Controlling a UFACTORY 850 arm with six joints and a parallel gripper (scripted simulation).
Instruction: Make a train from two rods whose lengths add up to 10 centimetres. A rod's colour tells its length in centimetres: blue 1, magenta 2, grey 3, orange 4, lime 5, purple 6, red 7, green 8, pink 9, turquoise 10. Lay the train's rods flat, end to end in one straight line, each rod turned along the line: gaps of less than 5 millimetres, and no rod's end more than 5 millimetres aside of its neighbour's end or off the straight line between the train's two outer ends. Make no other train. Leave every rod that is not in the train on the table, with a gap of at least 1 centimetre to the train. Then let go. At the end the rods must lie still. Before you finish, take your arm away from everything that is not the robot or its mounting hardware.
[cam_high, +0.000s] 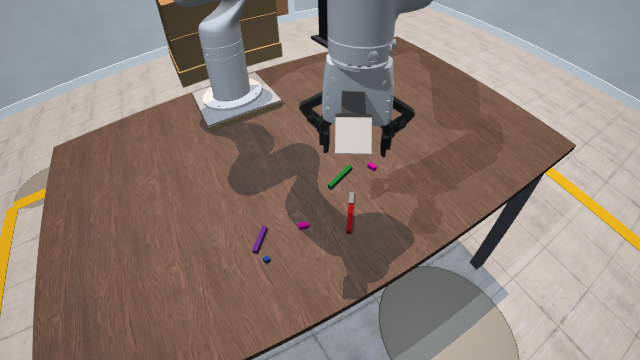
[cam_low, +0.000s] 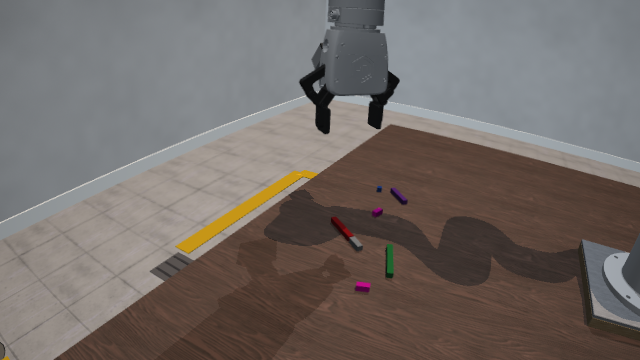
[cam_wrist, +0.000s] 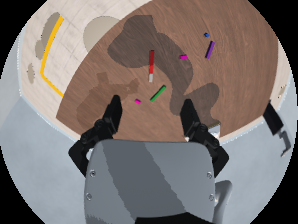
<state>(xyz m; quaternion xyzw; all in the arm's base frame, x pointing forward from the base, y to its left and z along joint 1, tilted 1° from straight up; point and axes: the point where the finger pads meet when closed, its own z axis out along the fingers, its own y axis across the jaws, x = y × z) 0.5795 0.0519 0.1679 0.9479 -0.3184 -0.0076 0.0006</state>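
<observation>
"Wrist view first: how do the black two-fingered jaws (cam_high: 354, 152) (cam_low: 350, 129) stand?"

"Wide open, holding nothing, fingers pointing down, well above the brown wooden desk (cam_high: 150, 200) (cam_low: 500, 190) (cam_wrist: 240, 30)."

"And the train?"

"Flat on the desk: a red square-edged rod (cam_high: 350, 217) (cam_low: 341, 228) (cam_wrist: 151, 61) and a short grey rod (cam_high: 351, 197) (cam_low: 355, 243) (cam_wrist: 151, 78), end to end along one line. From above, its long axis runs nearly up and down the picture, grey end nearer the jaws."

"Any neighbours?"

"A green rod (cam_high: 340, 177) (cam_low: 389, 260) (cam_wrist: 158, 93), slanted and apart from it."

"What does only the top view show?"

"A brown drawer cabinet (cam_high: 262, 35) behind the arm's base."
</observation>
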